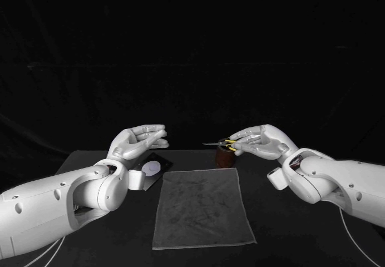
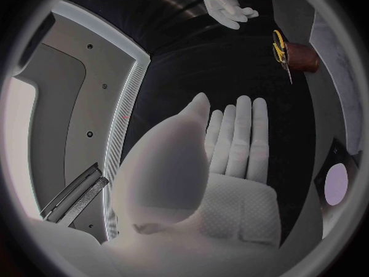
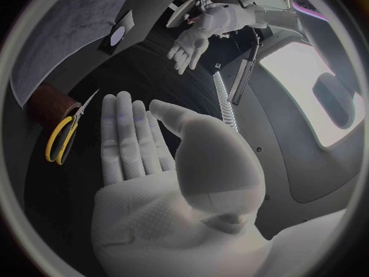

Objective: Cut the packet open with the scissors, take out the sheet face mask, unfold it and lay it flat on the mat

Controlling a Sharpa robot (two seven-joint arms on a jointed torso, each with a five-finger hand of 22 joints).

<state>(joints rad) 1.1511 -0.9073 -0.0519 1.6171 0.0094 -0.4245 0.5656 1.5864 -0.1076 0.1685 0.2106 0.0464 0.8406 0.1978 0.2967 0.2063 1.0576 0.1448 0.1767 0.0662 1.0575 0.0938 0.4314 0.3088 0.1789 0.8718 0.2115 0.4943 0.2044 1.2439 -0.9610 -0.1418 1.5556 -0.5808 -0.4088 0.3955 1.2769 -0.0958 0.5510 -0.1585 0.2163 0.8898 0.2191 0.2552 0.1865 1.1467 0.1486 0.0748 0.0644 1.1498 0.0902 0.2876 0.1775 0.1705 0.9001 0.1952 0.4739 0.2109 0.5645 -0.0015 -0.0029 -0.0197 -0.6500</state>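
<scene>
The yellow-handled scissors (image 1: 225, 144) rest on a brown cylindrical holder (image 1: 225, 159) behind the mat's far right corner, blades pointing towards my left side. My right hand (image 1: 261, 141) hovers beside their handles. In the right wrist view its fingers (image 3: 126, 135) are flat and straight, with the scissors (image 3: 64, 133) apart from them. A dark packet (image 1: 152, 165) with a pale round mark lies just left of the grey mat (image 1: 201, 207). My left hand (image 1: 139, 141) is raised above the packet, fingers extended and holding nothing, as the left wrist view (image 2: 230, 143) confirms.
The mat lies in the middle of the black table (image 1: 277, 233), long side running away from me. The packet (image 2: 337, 184) lies by my left wrist. Black cloth hangs behind the table.
</scene>
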